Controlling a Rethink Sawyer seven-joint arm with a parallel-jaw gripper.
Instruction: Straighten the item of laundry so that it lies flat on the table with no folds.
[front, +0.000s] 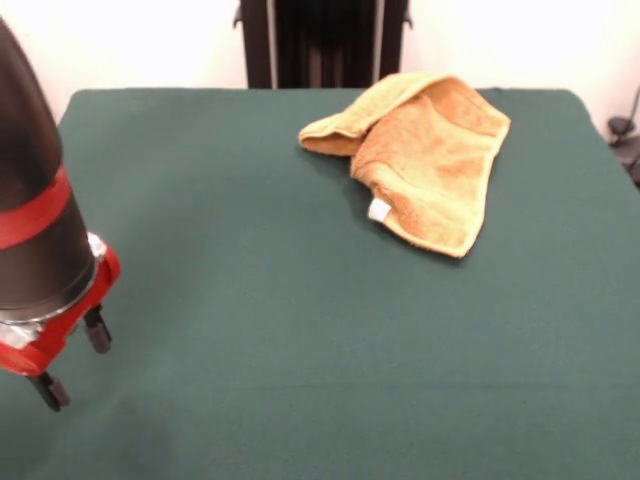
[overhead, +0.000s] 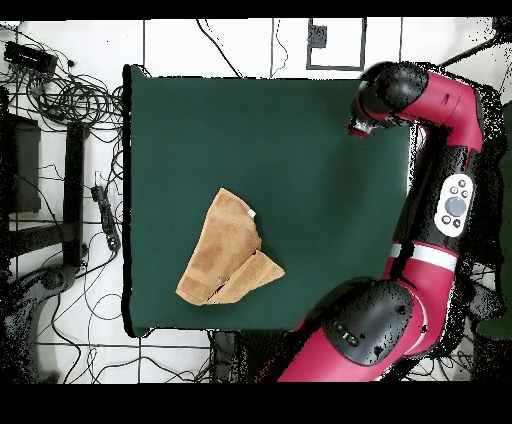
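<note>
1. The towel (front: 425, 160) is lying folded over on itself in the upper right of the front view, close to the top edge of the green surface (front: 300, 330).
2. One part of the towel is doubling over another, so it is not lying flat; a narrower flap is reaching toward the upper middle of the frame.
3. A small white tag (front: 379, 210) is showing at the towel's lower left edge.
4. In the overhead view the towel (overhead: 228, 250) is sitting in the lower left part of the surface (overhead: 300, 140).
5. The jaws (front: 72, 360) are hanging at the lower left of the front view, well apart from the towel, with two dark fingertips (front: 97, 330) standing apart and holding nothing.
6. In the overhead view the arm (overhead: 440, 200) is running up the right side, its end (overhead: 362, 125) hovering over the upper right of the surface.
</note>
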